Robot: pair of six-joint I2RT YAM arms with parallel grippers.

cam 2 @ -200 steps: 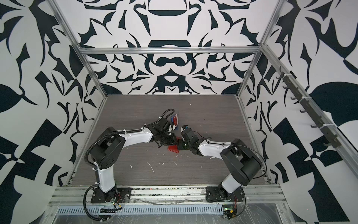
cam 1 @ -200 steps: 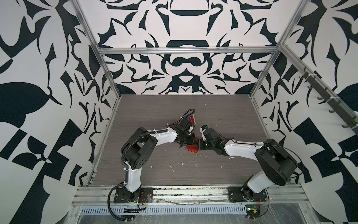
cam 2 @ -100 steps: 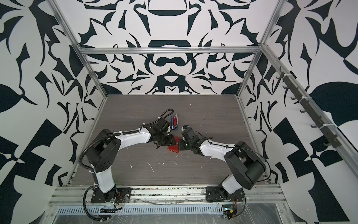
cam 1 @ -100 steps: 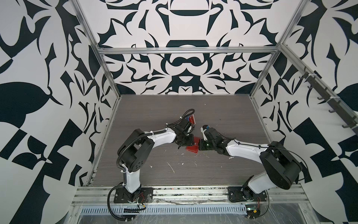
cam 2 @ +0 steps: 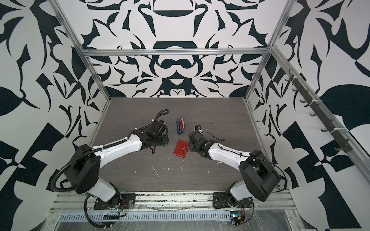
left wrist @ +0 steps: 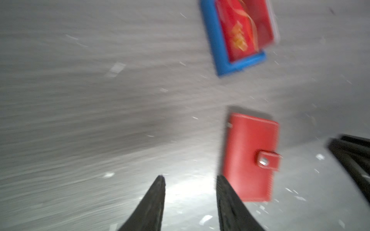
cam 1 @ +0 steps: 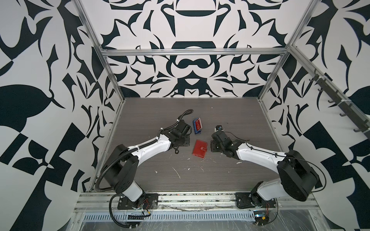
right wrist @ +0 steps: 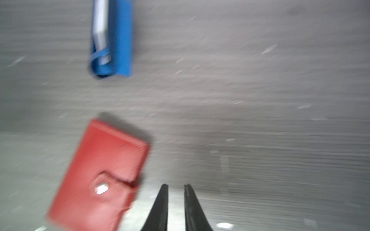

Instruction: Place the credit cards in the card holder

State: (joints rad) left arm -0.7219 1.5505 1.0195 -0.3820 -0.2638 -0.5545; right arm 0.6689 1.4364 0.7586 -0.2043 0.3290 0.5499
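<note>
The card holder (cam 1: pixel 200 149) (cam 2: pixel 181 149) is a red wallet lying flat on the table between both arms, closed with its snap tab fastened. The credit cards stand in a blue rack (cam 1: pixel 197 126) behind it; a red card (left wrist: pixel 246 28) and a pale one (right wrist: pixel 100 30) show. My left gripper (cam 1: pixel 185 142) (left wrist: pixel 190 179) is open and empty, just left of the holder (left wrist: pixel 250 158). My right gripper (cam 1: pixel 212 145) (right wrist: pixel 176 187) is open by a narrow gap and empty, just right of the holder (right wrist: pixel 100 176).
Small white scraps (cam 1: pixel 177 173) litter the grey wood-grain table toward its front. Patterned walls with metal frame posts (cam 1: pixel 112 80) enclose the table on three sides. The right arm's fingers (left wrist: pixel 352 156) show at the edge of the left wrist view.
Both grippers were together at the card holder; they have let go and drawn apart to either side. The right jaws have parted and the left have widened. The holder lies flat.
</note>
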